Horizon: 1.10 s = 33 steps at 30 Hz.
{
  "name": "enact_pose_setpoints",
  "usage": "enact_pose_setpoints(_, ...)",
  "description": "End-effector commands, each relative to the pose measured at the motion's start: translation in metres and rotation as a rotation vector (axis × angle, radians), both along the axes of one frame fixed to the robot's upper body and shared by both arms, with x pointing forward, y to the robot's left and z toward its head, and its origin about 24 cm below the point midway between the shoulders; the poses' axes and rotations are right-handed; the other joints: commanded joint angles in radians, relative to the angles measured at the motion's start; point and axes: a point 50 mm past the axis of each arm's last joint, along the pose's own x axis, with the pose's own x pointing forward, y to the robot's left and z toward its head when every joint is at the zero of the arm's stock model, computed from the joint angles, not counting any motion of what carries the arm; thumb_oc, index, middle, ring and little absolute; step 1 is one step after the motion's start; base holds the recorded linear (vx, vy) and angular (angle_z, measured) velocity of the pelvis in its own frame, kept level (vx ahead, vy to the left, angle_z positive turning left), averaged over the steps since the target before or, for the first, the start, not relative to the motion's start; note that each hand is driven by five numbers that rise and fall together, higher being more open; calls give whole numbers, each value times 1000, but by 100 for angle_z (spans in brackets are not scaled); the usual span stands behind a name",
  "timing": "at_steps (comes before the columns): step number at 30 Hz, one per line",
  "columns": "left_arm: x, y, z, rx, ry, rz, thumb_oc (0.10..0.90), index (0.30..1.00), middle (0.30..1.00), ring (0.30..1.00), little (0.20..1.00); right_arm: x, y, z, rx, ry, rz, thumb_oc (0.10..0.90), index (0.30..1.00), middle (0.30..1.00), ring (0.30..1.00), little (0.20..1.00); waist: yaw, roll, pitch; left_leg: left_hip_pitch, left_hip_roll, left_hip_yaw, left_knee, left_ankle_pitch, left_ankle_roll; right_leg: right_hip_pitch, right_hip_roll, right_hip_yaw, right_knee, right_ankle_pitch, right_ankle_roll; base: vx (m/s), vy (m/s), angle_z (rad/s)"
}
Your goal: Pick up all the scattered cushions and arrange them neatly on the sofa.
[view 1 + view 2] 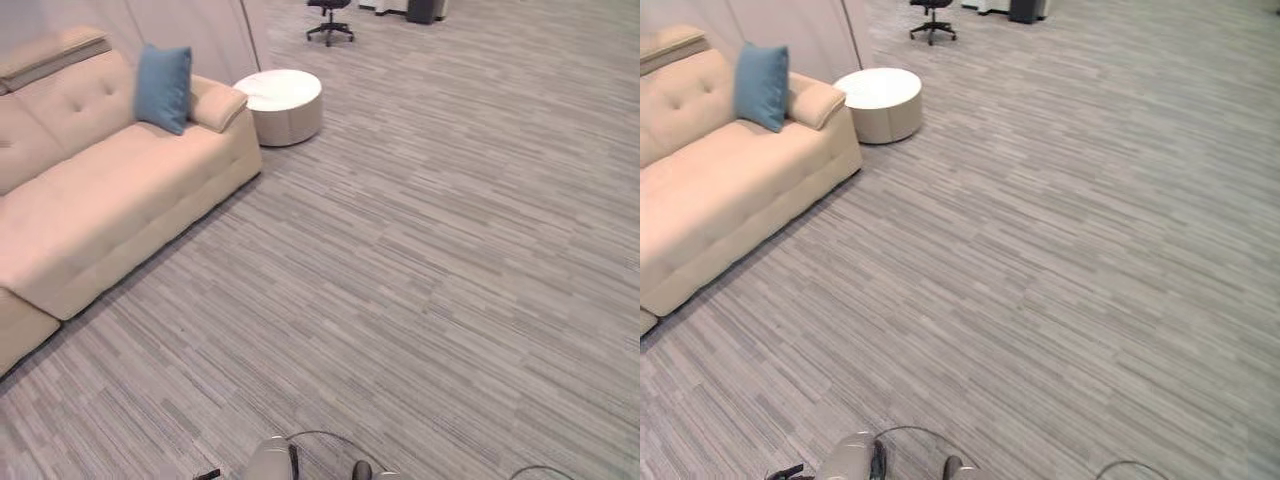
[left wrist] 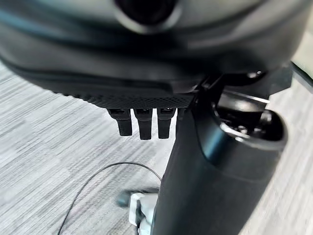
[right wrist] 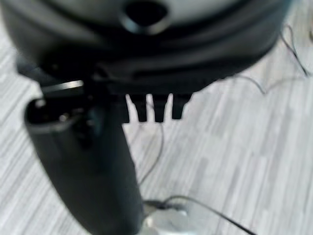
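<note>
Judging by present positions, one blue cushion [image 1: 164, 87] stands upright on the sofa [image 1: 120, 190], leaning against the backrest beside the far armrest. The carpeted floor [image 1: 430, 250] within sight carries no further cushions, so any remaining ones lie outside these views. Left hand [image 2: 146, 125] and right hand [image 3: 154, 108] both hang with fingers relaxed and straight, holding nothing.
</note>
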Motion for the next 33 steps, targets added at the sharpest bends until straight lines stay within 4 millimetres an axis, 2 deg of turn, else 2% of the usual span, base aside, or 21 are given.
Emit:
enact_pose_setpoints(1, -16, 15, 2, 57, 22, 52, 800, 900, 900, 900, 900, -23, -12, 1, -59, 98, 28, 800, 900, 900, 900, 900, 46, -11, -14, -22, 17, 82, -153, 51, 38, 203, -13, 23, -69, -109, 154, 614, 114, 19)
enact_pose_setpoints(3, -27, 19, 2, 76, 45, 88, 800, 900, 900, 900, 900, -33, -5, -2, -49, 131, 58, 800, 900, 900, 900, 900, 63, -34, -26, -14, -18, 40, -114, 57, 63, 206, -43, 17, -16, -90, 177, 531, 135, 2)
enact_pose_setpoints(6, -26, 20, 2, 81, 57, 81, 800, 900, 900, 900, 900, -41, -6, -2, -44, 170, 63, 800, 900, 900, 900, 900, 58, -56, -35, 61, -66, 30, -116, -7, 115, 115, -122, 8, 305, 91, 265, 436, 177, -2)
enact_pose_setpoints(7, -24, 21, 2, 87, 49, 75, 800, 900, 900, 900, 900, -41, -6, -2, -47, 166, 68, 800, 900, 900, 900, 900, 47, -50, -31, 91, -78, 15, -120, -23, 132, 81, -139, 16, 404, 166, 260, 268, 105, 19)
enact_pose_setpoints(8, -24, 21, 2, 87, 48, 75, 800, 900, 900, 900, 900, -41, -6, -2, -48, 166, 68, 800, 900, 900, 900, 900, 48, -48, -33, 89, -75, 15, -122, -20, 131, 79, -135, 17, 401, 170, 259, 325, 110, 71)
enact_pose_setpoints(9, -19, 21, 3, 92, 31, 70, 800, 900, 900, 900, 900, -39, -7, -1, -56, 162, 94, 800, 900, 900, 900, 900, 32, -33, -26, 139, -83, -9, -143, -37, 145, 23, -138, 35, 506, 213, 247, 515, 62, 90)
enact_pose_setpoints(10, -8, 21, 5, 96, 5, 51, 800, 900, 900, 900, 900, -34, -6, -1, -68, 157, 131, 800, 900, 900, 900, 900, 5, -8, -6, 219, -83, -54, -181, -64, 152, -83, -150, 22, 587, 164, 223, 643, 31, 93)
enact_pose_setpoints(12, -5, 21, 5, 96, -4, 47, 800, 900, 900, 900, 900, -33, -6, -1, -69, 152, 136, 800, 900, 900, 900, 900, -11, -3, 1, 240, -86, -72, -183, -73, 149, -115, -157, 13, 546, 145, 211, 378, -59, 62)
enact_pose_setpoints(14, 4, 20, 7, 105, -26, 17, 800, 900, 900, 900, 900, -32, -4, -2, -66, 150, 141, 800, 900, 900, 900, 900, -49, -1, 15, 301, -93, -126, -196, -101, 134, -174, -141, 42, 412, 93, 193, 446, -163, 89)
enact_pose_setpoints(15, 9, 19, 7, 104, -37, 6, 800, 900, 900, 900, 900, -33, -4, -2, -62, 152, 141, 800, 900, 900, 900, 900, -63, -10, 19, 322, -100, -146, -199, -114, 121, -179, -136, 60, 312, 91, 198, 675, -359, 92)
enact_pose_setpoints(16, 15, 18, 8, 110, -56, -2, 800, 900, 900, 900, 900, -36, -2, -3, -55, 170, 144, 800, 900, 900, 900, 900, -95, -32, 24, 367, -111, -198, -221, -145, 97, -224, -122, 158, 101, 121, 227, 660, -399, 99)
enact_pose_setpoints(17, 16, 17, 8, 115, -59, -4, 800, 900, 900, 900, 900, -40, -1, -3, -53, 189, 152, 800, 900, 900, 900, 900, -110, -34, 28, 397, -102, -221, -231, -160, 85, -247, -126, 185, 33, 156, 245, 683, -428, 115)
enact_pose_setpoints(22, 6, 17, 6, 106, -23, 11, 800, 900, 900, 900, 900, -50, 2, -5, -41, 242, 196, 800, 900, 900, 900, 900, -123, -39, 19, 464, -66, -293, -185, -217, 61, -279, -120, 183, 66, 189, 255, 388, -288, 97)
enact_pose_setpoints(23, -3, 16, 4, 87, -1, 16, 800, 900, 900, 900, 900, -44, -1, -4, -51, 237, 250, 800, 900, 900, 900, 900, -115, -30, 14, 422, -32, -290, -33, -154, 36, -223, -83, 173, 73, 154, 224, 278, -335, 100)
enact_pose_setpoints(25, -1, 16, 4, 80, -9, 36, 800, 900, 900, 900, 900, -28, -8, 0, -90, 195, 286, 800, 900, 900, 900, 900, -98, -49, 44, 261, 8, -234, 264, -38, 28, -170, -88, 141, 69, 125, 181, 171, -337, 84)
enact_pose_setpoints(26, -1, 16, 4, 80, -9, 36, 800, 900, 900, 900, 900, -28, -8, 0, -90, 195, 286, 800, 900, 900, 900, 900, -101, -52, 41, 257, 4, -235, 262, -34, 28, -173, -92, 140, 67, 127, 181, 97, -281, 37)
enact_pose_setpoints(27, 0, 17, 5, 82, -11, 44, 800, 900, 900, 900, 900, -20, -13, 2, -112, 178, 306, 800, 900, 900, 900, 900, -95, -63, 52, 221, 42, -170, 344, -17, 40, -140, -84, 119, 57, 107, 156, 238, -336, 17)
enact_pose_setpoints(28, 5, 16, 5, 74, -17, 38, 800, 900, 900, 900, 900, -9, -20, 6, -147, 164, 347, 800, 900, 900, 900, 900, -72, -75, 66, 139, 41, -118, 440, -47, 57, -95, -64, 117, 54, 73, 125, 240, -336, 13)
enact_pose_setpoints(29, 5, 16, 5, 74, -18, 38, 800, 900, 900, 900, 900, -9, -20, 6, -147, 163, 347, 800, 900, 900, 900, 900, -73, -77, 63, 135, 38, -118, 437, -43, 57, -98, -67, 116, 53, 75, 125, 271, -223, 24)
enact_pose_setpoints(30, 4, 14, 4, 63, -14, 48, 800, 900, 900, 900, 900, -1, -25, 9, -168, 146, 366, 800, 900, 900, 900, 900, -62, -82, 66, 80, -5, -114, 443, -65, 63, -83, -58, 122, 55, 63, 118, 237, -85, 19)
enact_pose_setpoints(33, -1, 14, 3, 48, -7, 100, 800, 900, 900, 900, 900, 12, -32, 14, -202, 107, 386, 800, 900, 900, 900, 900, -32, -81, 46, 9, -36, -80, 278, -69, 67, -22, -35, 111, 31, 5, 121, 407, -85, 15)
